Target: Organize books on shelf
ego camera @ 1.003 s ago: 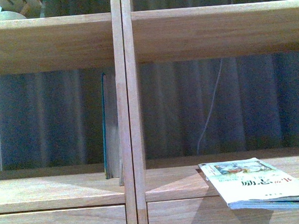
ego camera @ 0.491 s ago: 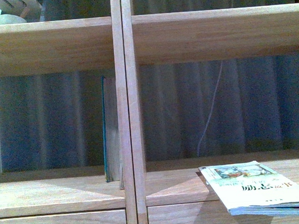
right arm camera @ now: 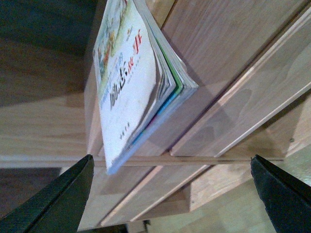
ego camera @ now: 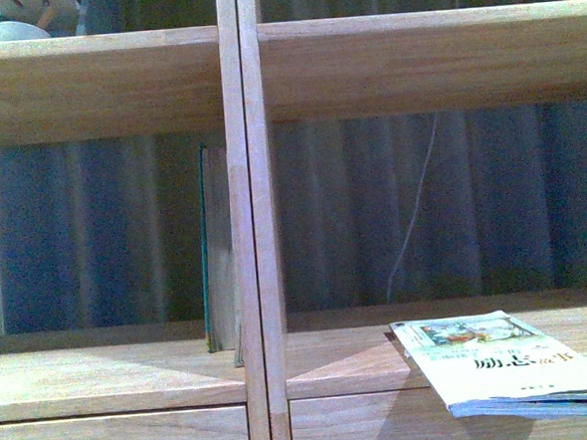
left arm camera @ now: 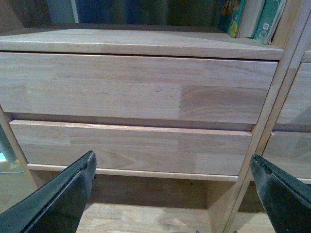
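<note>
- Front view: white book (ego camera: pixel 502 362) flat at 5 o'clock, overhanging the shelf (ego camera: pixel 96 87); teal book (ego camera: pixel 206 250) upright against the divider (ego camera: pixel 252 232).
- Left gripper (left arm camera: pixel 170 194) and right gripper (right arm camera: pixel 170 194) both gape, empty.

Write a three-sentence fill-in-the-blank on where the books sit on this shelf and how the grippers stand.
The white-covered book lies ___ in the right compartment of the shelf, jutting past the front edge.
The teal book stands upright in the ___ compartment, beside the central divider.
The left gripper and the right gripper are both ___, holding nothing.
Missing words: flat; left; open.
</note>
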Robot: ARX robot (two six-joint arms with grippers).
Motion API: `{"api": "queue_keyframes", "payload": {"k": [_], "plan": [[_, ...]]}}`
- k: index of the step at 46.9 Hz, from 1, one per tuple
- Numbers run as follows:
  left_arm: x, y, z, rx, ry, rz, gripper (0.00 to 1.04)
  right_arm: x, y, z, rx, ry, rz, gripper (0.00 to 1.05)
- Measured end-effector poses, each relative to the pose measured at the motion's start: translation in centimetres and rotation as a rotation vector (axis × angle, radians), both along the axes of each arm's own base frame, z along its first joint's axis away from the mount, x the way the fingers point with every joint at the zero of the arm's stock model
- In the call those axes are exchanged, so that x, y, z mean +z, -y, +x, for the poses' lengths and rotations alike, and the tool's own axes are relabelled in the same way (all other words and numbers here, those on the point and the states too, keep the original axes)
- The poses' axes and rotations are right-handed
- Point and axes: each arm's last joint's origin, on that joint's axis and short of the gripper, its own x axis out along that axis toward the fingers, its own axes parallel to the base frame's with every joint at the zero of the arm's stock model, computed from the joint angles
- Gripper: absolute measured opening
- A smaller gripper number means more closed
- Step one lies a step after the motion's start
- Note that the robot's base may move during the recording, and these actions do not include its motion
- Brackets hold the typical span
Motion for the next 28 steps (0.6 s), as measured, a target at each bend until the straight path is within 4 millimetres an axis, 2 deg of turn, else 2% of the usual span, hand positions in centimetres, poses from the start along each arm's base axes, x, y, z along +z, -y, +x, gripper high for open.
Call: {"api": "queue_keyframes", "payload": {"k": [4, 12, 17, 28], "plan": [[0.0, 0.0, 0.0, 0.000, 0.000, 0.000, 0.97, 0.4, -0.3, 1.3, -0.023, -0.020, 0.100, 0.98], [0.0, 0.0, 0.0, 0.000, 0.000, 0.000, 0.97, 0.2, -1.7, 2.5, -0.038, -0.060, 0.223, 0.98], [0.0, 0.0, 0.0, 0.000, 0.000, 0.000, 0.97, -0.2, -3.0, 3.6, -0.044, -0.082, 0.270, 0.98], [0.0, 0.0, 0.0, 0.000, 0.000, 0.000, 0.97, 0.1, -4.0, 6.7, -0.094, -0.083, 0.328, 0.98]]}}
